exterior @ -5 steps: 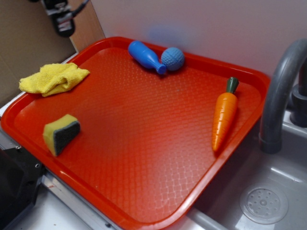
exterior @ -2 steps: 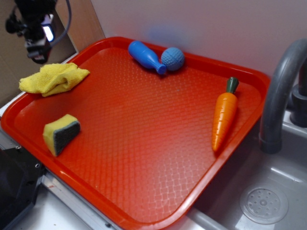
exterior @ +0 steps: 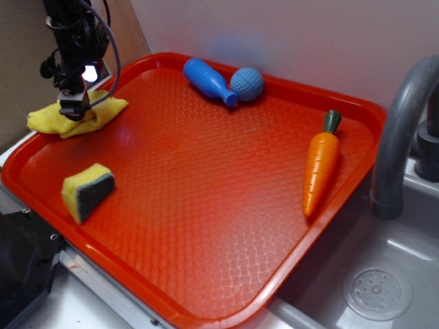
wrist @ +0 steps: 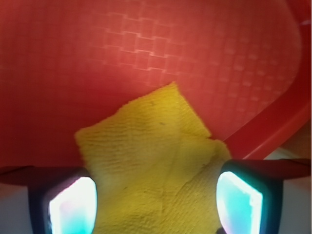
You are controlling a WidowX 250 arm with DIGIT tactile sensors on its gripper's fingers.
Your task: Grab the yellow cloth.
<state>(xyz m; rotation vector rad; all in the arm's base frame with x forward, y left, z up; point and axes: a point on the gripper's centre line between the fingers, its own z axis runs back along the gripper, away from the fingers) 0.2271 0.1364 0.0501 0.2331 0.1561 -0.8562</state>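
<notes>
Pincer: the pincer (wrist: 156, 195) is seen spread wide in the wrist view, one fingertip (wrist: 68, 204) at the lower left and the other at the lower right, with the yellow cloth filling the gap between them.
Pincer contact: nothing is pinched; in the exterior view the pincer (exterior: 73, 110) is set low over the cloth, and whether its tips actually press into the fabric cannot be told from either view.
Yellow cloth: the yellow cloth (exterior: 77, 113) is laid in soft folds at the far left corner of the tray, partly draped over the rim; in the wrist view the yellow cloth (wrist: 156, 161) is shown with one corner pointing toward the tray's middle.
Tray: a red tray (exterior: 206, 205) with a textured floor is set on the counter beside a grey sink (exterior: 377, 288).
Sponge: a yellow sponge (exterior: 87, 192) with a dark grey face is placed near the tray's left edge, well apart from the cloth.
Blue toys: a blue toy bottle (exterior: 209, 81) is laid along the back rim, its narrow end touching a blue ball (exterior: 247, 83).
Carrot: an orange toy carrot (exterior: 321, 163) with a green top is laid near the right rim.
Faucet: a grey faucet (exterior: 401, 137) is arched up just beside the tray's right edge.
</notes>
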